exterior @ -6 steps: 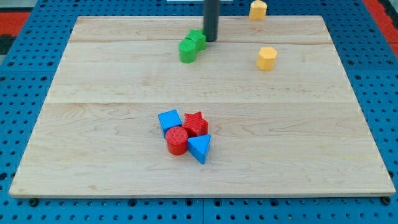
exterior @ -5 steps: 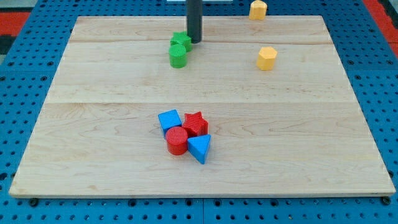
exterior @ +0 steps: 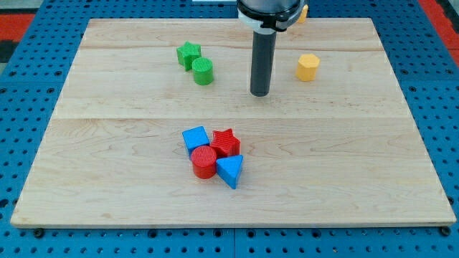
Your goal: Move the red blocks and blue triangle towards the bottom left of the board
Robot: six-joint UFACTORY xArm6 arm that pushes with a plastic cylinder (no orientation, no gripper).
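Note:
A red star block [exterior: 226,142], a red cylinder [exterior: 204,162] and a blue triangle [exterior: 231,170] sit packed together near the middle of the wooden board [exterior: 107,165], slightly toward the view's bottom. A blue cube [exterior: 195,137] touches the cluster on its upper left. My tip [exterior: 259,94] stands above and to the right of the cluster, apart from it, with bare board between. It touches no block.
A green star [exterior: 188,54] and a green cylinder [exterior: 203,72] lie at the upper left of my tip. A yellow block [exterior: 308,67] sits to its right. Another yellow block [exterior: 303,11] shows partly behind the arm at the board's top edge.
My tip has moved from the top beside the green blocks down and right toward the board's middle. The green star and cylinder have shifted left. The central cluster has not moved.

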